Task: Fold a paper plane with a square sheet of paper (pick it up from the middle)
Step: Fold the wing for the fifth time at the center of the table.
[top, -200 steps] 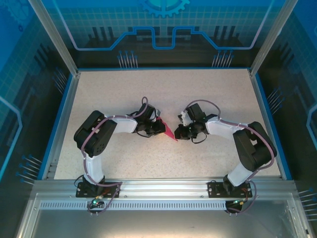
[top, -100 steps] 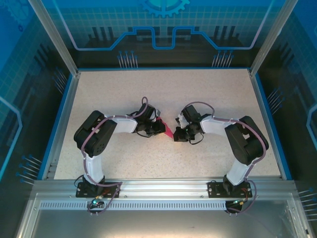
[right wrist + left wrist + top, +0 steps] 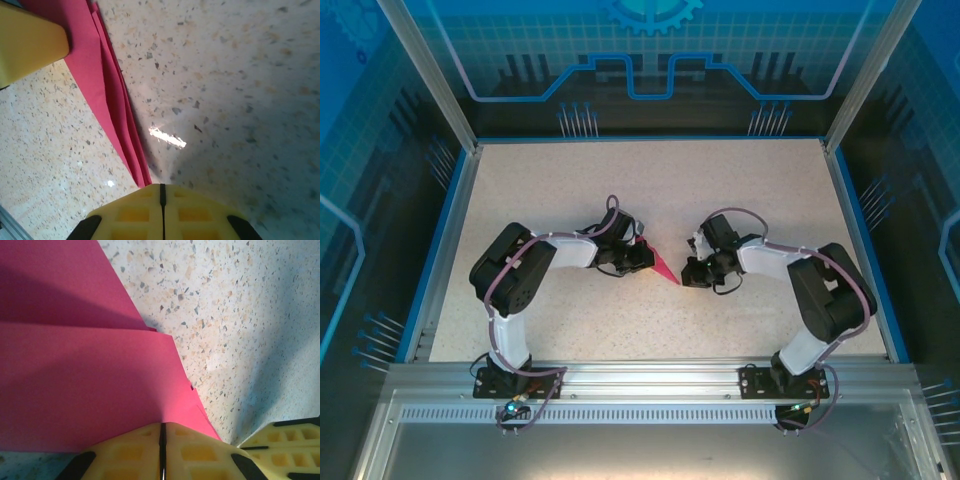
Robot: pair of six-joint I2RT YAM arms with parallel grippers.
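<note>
The paper plane lies flat on the bench between my arms. My left jaws are closed, tips over its wide end. My right jaws are closed beside its point.

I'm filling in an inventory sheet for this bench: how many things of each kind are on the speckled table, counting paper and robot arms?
Folded magenta-pink paper: 1
Robot arms: 2 (left arm, right arm)
Total: 3
</note>
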